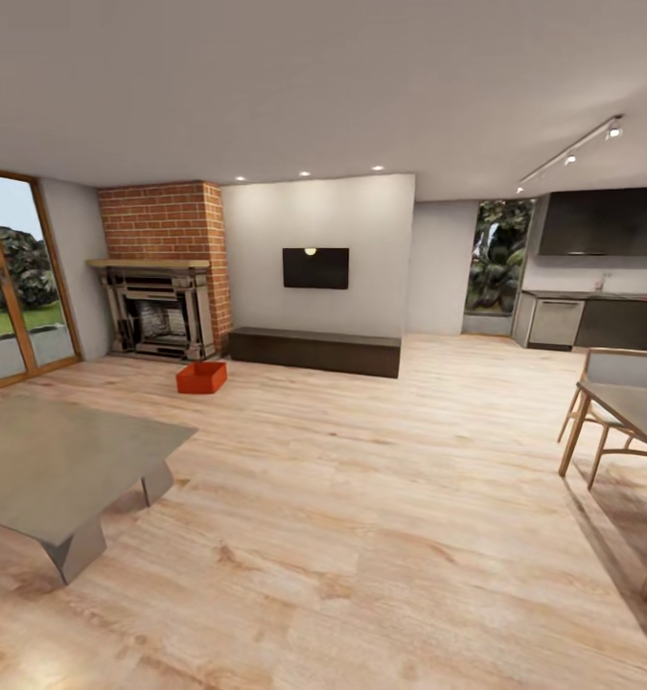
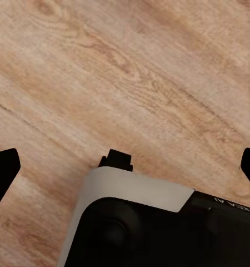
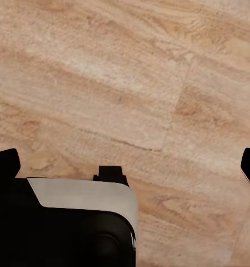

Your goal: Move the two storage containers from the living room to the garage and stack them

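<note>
I am in the living room, on its light wood-plank floor (image 1: 361, 498). One orange-red open-top storage container (image 1: 201, 377) sits on the planks far ahead on the left, in front of the fireplace (image 1: 160, 311) and beside the end of the long dark bench (image 1: 315, 351). The garage is out of view. In the left wrist view my left gripper (image 2: 126, 167) is open, its dark fingertips (image 2: 3, 169) spread wide over bare planks. My right gripper (image 3: 128, 167) is open too in the right wrist view, with nothing between its fingers.
A low grey coffee table (image 1: 55, 470) stands close at the left. A wooden dining table (image 1: 639, 412) and chair (image 1: 615, 383) stand at the right. A black TV (image 1: 315, 267) hangs on the far wall, with kitchen cabinets (image 1: 591, 321) at the back right.
</note>
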